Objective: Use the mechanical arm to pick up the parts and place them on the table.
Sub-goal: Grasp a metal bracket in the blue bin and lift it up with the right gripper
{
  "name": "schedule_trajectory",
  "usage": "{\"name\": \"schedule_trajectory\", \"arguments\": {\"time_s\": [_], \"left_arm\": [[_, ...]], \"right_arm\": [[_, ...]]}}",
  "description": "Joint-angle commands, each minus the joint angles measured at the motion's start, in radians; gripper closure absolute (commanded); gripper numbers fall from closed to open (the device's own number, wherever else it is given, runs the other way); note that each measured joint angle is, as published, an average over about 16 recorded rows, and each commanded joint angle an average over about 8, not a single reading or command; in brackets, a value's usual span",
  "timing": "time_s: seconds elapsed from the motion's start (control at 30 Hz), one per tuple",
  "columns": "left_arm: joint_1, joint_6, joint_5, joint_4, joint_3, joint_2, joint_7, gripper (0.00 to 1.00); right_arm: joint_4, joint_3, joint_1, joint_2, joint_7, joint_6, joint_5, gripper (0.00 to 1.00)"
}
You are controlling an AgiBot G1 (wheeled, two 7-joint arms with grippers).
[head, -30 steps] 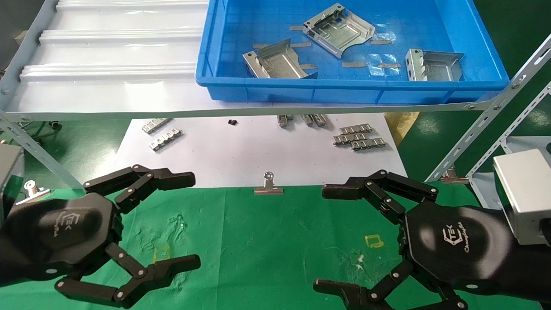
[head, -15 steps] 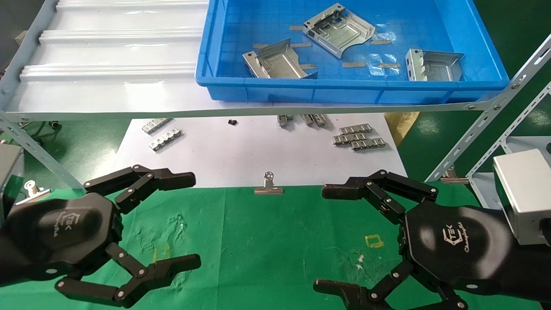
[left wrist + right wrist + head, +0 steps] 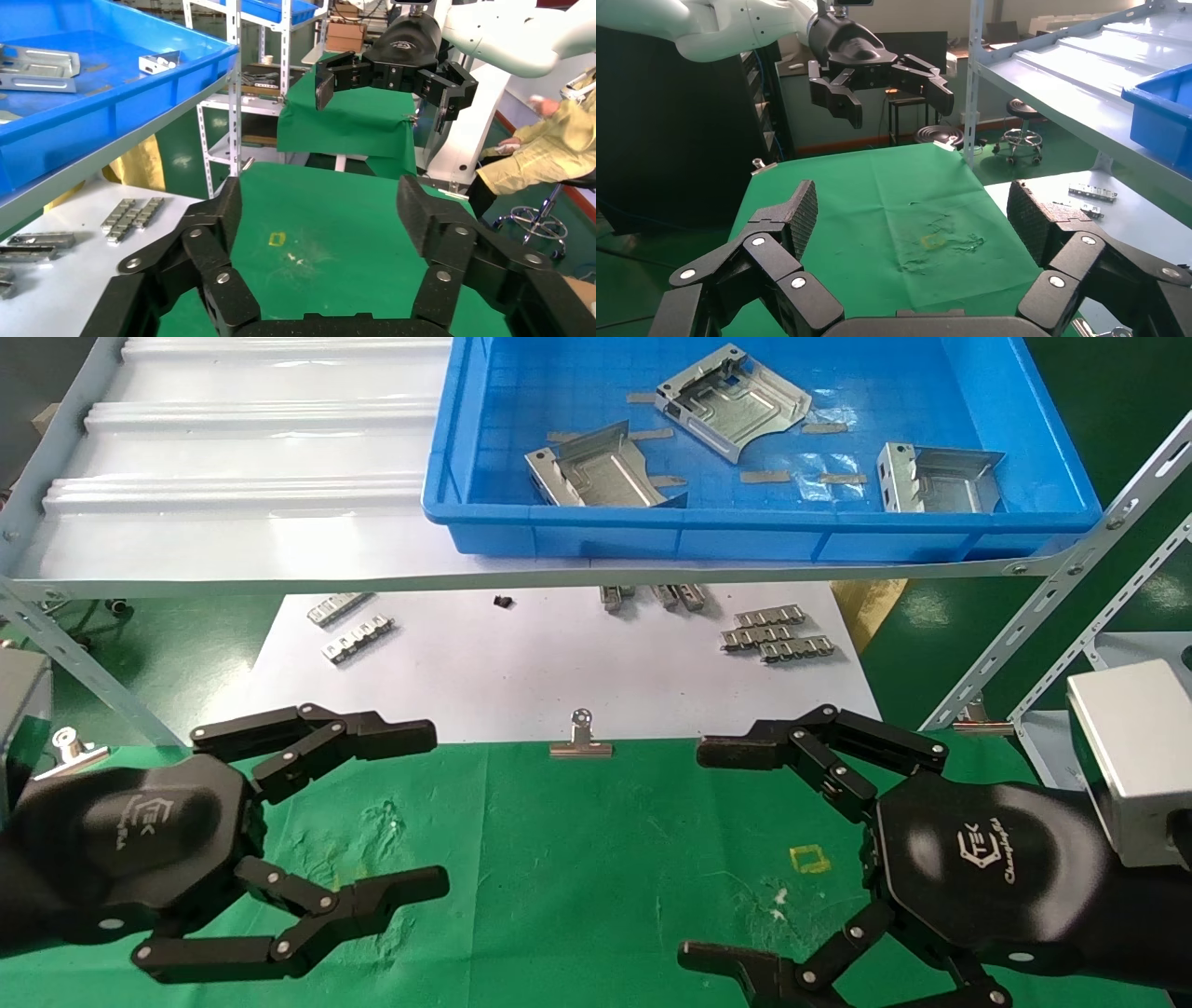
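Observation:
Three silver-grey sheet-metal parts lie in the blue bin: one near its front left [image 3: 596,467], one at the back [image 3: 731,398], one at the right [image 3: 941,477]. Two show in the left wrist view [image 3: 35,67] [image 3: 158,62]. My left gripper [image 3: 426,810] is open and empty above the green table [image 3: 577,859] at the near left; its own view [image 3: 320,210] shows only green cloth between the fingers. My right gripper [image 3: 703,854], with a silver box wrist [image 3: 1131,756], is open and empty at the near right, also in its own view [image 3: 914,210].
The blue bin [image 3: 745,537] stands on a pale ribbed shelf [image 3: 233,477] above the table's far side. Under it a white sheet [image 3: 521,663] carries notched metal strips [image 3: 773,635]. A binder clip [image 3: 581,738] sits at the sheet's near edge. Slanted shelf struts [image 3: 1052,607] stand on the right.
My left gripper's fingers have drawn a little closer together and shifted slightly right. The right gripper and the parts have not moved.

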State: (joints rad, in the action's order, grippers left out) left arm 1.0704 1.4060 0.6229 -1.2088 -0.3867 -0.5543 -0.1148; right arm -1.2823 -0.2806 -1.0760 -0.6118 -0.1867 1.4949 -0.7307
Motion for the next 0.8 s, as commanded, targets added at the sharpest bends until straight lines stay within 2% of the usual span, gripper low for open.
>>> {"name": "schedule_trajectory", "arguments": {"time_s": [0.03,0.8], "left_arm": [[0.000,0.000,0.000,0.000,0.000,0.000,0.000,1.00],[0.000,0.000,0.000,0.000,0.000,0.000,0.000,1.00]], "right_arm": [[0.000,0.000,0.000,0.000,0.000,0.000,0.000,0.00],[0.000,0.000,0.000,0.000,0.000,0.000,0.000,0.00]]}}
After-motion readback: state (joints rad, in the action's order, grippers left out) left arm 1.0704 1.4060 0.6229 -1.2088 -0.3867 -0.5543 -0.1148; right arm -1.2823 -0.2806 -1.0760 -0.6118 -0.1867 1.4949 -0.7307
